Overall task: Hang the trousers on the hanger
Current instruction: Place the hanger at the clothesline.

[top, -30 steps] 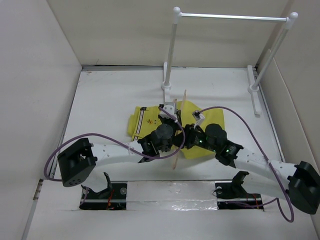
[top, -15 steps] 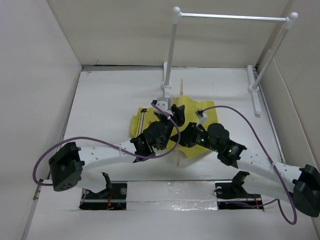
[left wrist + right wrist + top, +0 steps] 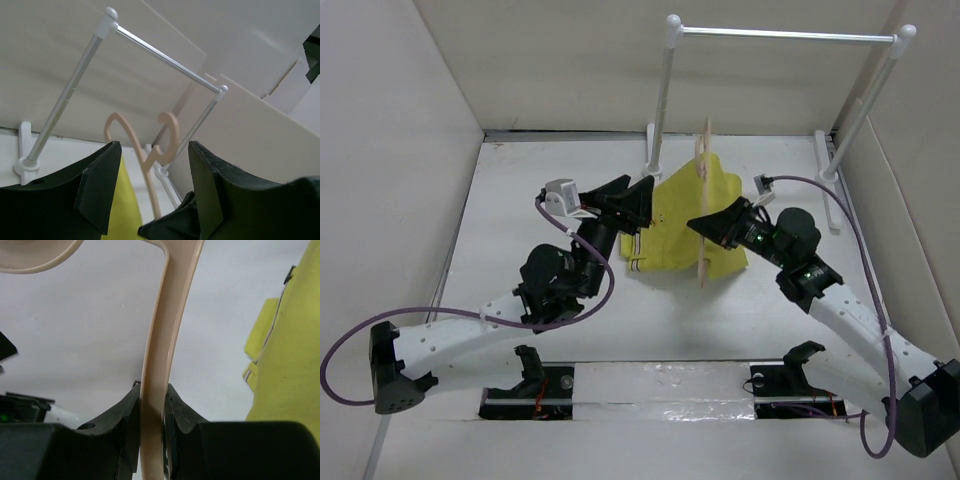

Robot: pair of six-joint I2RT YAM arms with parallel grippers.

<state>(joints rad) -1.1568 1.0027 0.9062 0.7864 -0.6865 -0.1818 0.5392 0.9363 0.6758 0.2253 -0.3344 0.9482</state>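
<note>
Trousers over the hanger, nearly done

My right tool [image 3: 152, 405] pinches the hanger [image 3: 701, 265] by its beige frame and holds it upright above the counter [image 3: 520, 230]. The trousers [image 3: 675, 215] hang across it, with cloth on both sides. My left tool [image 3: 642, 208] is spread and empty, just beside the cloth. Hooking the hanger on the rail is left, I judge. The white rail rack [image 3: 780, 34] stands close behind the hook.

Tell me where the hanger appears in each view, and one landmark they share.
Top external: the hanger stands edge-on at centre, a thin beige strip.
Left wrist: lower centre, hook uppermost.
Right wrist: centre, a vertical bar clamped in the right gripper.
Shared landmark: the yellow trousers beside it.
</note>
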